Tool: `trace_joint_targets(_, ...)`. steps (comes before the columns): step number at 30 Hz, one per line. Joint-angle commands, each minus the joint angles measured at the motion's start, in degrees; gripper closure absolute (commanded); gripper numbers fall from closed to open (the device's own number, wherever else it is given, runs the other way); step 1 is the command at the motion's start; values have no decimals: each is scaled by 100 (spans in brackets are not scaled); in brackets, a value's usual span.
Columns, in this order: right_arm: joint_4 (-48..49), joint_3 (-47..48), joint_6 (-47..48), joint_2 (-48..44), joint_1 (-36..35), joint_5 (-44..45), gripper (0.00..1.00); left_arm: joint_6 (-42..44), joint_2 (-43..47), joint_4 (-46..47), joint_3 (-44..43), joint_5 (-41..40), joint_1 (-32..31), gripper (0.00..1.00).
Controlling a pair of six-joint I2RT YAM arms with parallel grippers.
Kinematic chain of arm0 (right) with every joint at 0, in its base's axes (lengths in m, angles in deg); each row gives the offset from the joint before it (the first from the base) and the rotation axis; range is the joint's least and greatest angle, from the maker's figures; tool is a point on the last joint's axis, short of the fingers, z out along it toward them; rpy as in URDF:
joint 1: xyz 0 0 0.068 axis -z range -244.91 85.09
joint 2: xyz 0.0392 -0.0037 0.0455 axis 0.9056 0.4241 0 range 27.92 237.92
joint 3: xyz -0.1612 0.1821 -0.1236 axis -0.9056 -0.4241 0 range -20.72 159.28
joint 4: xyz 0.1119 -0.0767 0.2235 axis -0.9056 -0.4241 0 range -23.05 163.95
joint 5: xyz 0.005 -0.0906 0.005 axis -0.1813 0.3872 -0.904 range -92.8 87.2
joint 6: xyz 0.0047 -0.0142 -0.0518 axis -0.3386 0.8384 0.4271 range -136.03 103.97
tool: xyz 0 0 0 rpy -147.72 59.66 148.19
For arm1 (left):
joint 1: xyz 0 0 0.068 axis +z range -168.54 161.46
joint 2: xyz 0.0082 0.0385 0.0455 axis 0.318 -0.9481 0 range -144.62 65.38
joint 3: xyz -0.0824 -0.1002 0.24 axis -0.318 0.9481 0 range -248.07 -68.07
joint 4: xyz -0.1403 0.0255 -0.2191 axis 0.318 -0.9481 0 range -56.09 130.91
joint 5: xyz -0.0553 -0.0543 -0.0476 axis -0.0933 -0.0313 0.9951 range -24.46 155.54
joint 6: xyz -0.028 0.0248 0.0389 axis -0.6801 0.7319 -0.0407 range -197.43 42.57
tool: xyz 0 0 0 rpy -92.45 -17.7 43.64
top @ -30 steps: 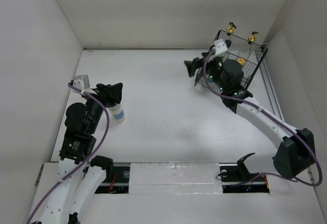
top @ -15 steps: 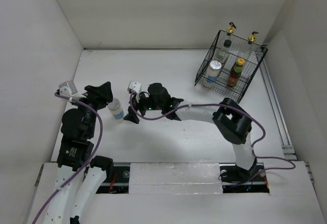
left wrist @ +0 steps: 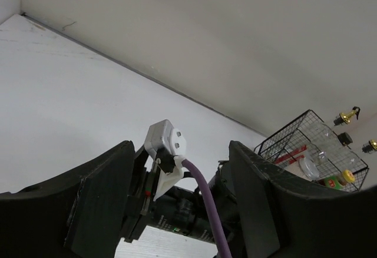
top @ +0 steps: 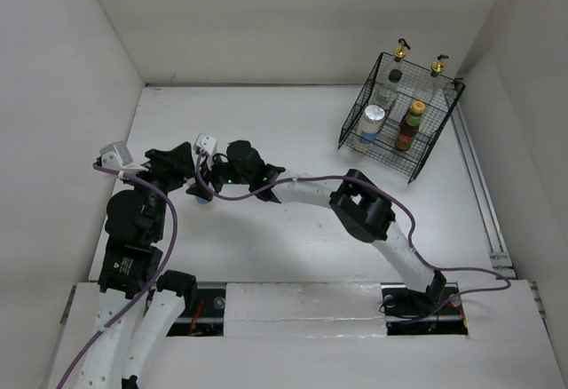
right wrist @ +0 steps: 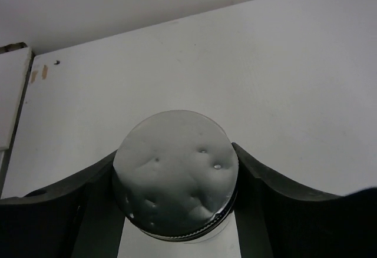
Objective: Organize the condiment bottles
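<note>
- One white bottle (right wrist: 175, 193) stands on the desk (top: 293, 131) at its left side, well apart from the wire basket (top: 433, 131) at the far right corner.
- The right arm (top: 311, 192) stretches across the desk to this bottle.
- The right fingers (right wrist: 265, 205) sit against both sides of the bottle's silver lid, pinching it from above.
- The left fingers (left wrist: 100, 205) are spread, with nothing between them. They sit just beside the same bottle, on its left.
- The basket holds five bottles, all upright.
- A second white bottle (top: 374, 121) with a silver lid stands at the basket's near left.
- A small red bottle (top: 410, 124) stands just to its right.
- A black-capped bottle (top: 394, 75) stands behind these.
- Two tall glass bottles with gold spouts (top: 402, 50) (top: 437, 65) stand along the basket's far side.
</note>
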Motion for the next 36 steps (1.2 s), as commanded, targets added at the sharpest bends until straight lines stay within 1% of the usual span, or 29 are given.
trace_joint_targets(1,596,39,-420,-230,-67,67,38,97,36,219,-139,91,36,39)
trace_joint_targets(2,1154,-207,-500,-424,-67,146,40,98,36,219,-139,91,36,39)
trace_joint_targets(3,1455,-479,-588,-643,-6,146,42,98,36,219,-139,91,36,39)
trace_joint_targets(4,1728,-995,-702,-889,-5,146,43,98,36,219,-139,152,36,39)
trace_joint_targets(5,2001,-1253,-964,-1440,99,146,45,98,36,219,-139,153,36,39)
trace_joint_targets(6,2517,-1517,-1088,-1741,274,68,45,98,36,219,-139,222,36,39)
trace_joint_targets(7,2757,-2050,-1220,-2049,381,-2,45,98,36,219,-78,275,36,39)
trace_joint_targets(8,2959,-2316,-1413,-2687,495,-3,45,150,36,271,-77,276,36,39)
trace_joint_targets(9,3083,-2580,-1484,-3024,626,-3,45,150,36,272,-77,345,36,39)
trace_joint_targets(10,3084,-3079,-1485,-3367,915,110,45,203,36,350,-25,485,36,39)
trace_joint_targets(11,3084,-3327,-1485,-3710,1074,190,45,203,-17,351,-25,548,36,37)
trace_joint_targets(12,2945,-3565,-1485,-4383,1250,304,45,203,-17,412,-25,618,36,36)
trace_joint_targets(13,2613,-3785,-1485,-4720,1600,557,45,203,-95,465,27,827,36,36)
trace_joint_targets(14,2410,-3996,-1433,-5046,1786,690,45,273,-96,465,28,916,36,34)
trace_joint_targets(15,2199,-4424,-1319,-5719,1971,874,45,273,-183,465,28,987,36,34)
trace_joint_targets(16,1971,-4629,-1257,-6065,2138,1128,45,273,-289,518,28,1083,36,33)
trace_joint_targets(17,1438,-4805,-1196,-6390,2461,1679,45,326,-342,518,28,1250,36,33)
trace_joint_targets(18,1171,-5093,-1195,-6707,2630,1963,45,326,-395,518,-24,1321,36,33)
trace_joint_targets(19,916,-5209,-1038,-7267,2780,2209,45,326,-447,518,-25,1374,36,33)
trace_joint_targets(20,444,-5306,-976,-7499,3051,2734,45,326,-535,518,-25,1496,36,33)
trace_joint_targets(22,-7,-5422,-853,-7990,3333,3115,46,326,-536,571,-25,1550,36,33)
trace_joint_targets(23,-218,-5422,-852,-8080,3500,3204,46,326,-597,571,-25,1550,36,32)
trace_joint_targets(24,-507,-5491,-852,-8133,3824,3266,46,326,-597,571,-25,1602,36,32)
trace_joint_targets(27,-729,-5614,-852,-8187,4352,3267,46,326,-597,571,-25,1603,36,32)
trace_joint_targets(34,-844,-5554,-958,-7713,5065,3267,46,326,-703,571,-25,1603,36,32)
trace_joint_targets(36,-844,-5492,-958,-7529,5171,3267,46,326,-703,571,-25,1603,36,31)
